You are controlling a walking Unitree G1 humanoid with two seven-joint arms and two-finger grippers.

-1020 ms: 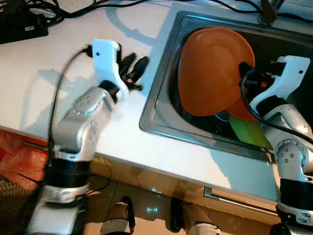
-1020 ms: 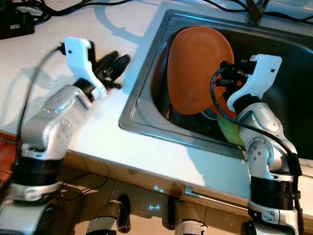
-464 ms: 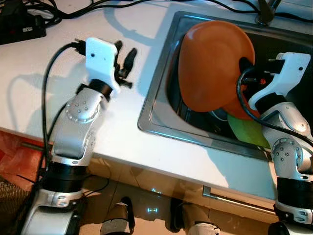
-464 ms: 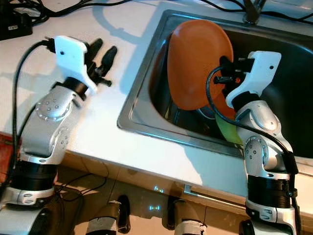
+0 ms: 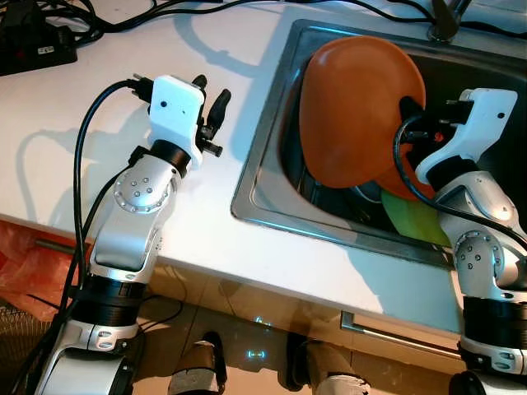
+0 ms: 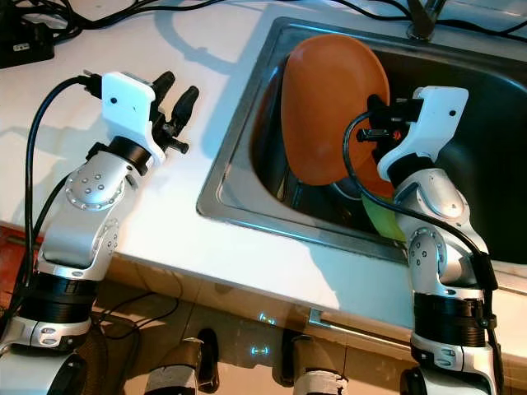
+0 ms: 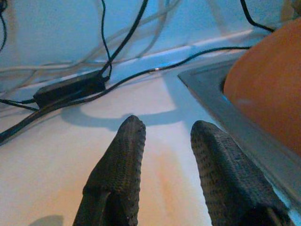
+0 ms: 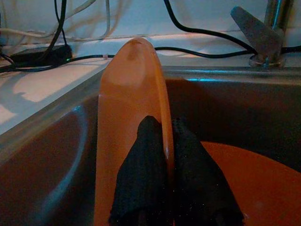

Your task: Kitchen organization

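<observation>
An orange plate (image 5: 354,107) stands on edge above the steel sink (image 5: 272,177), its underside facing me. My right gripper (image 8: 163,141) is shut on the plate's rim (image 8: 136,94), one finger on each face. A second orange plate (image 8: 254,188) lies lower in the sink, with a green item (image 5: 416,218) beside it. My left gripper (image 5: 212,100) hovers open over the white counter (image 5: 99,107), just left of the sink's edge, with nothing between its fingers (image 7: 120,160).
Black cables and a power adapter (image 5: 37,45) lie along the back of the counter. A tap base (image 8: 268,28) stands behind the sink. The counter's front edge (image 5: 247,276) runs close to my body, with tiled floor below.
My left arm turned nearly in place and settled upright over the counter, gripper still open. The right gripper kept its hold and raised the plate slightly.
</observation>
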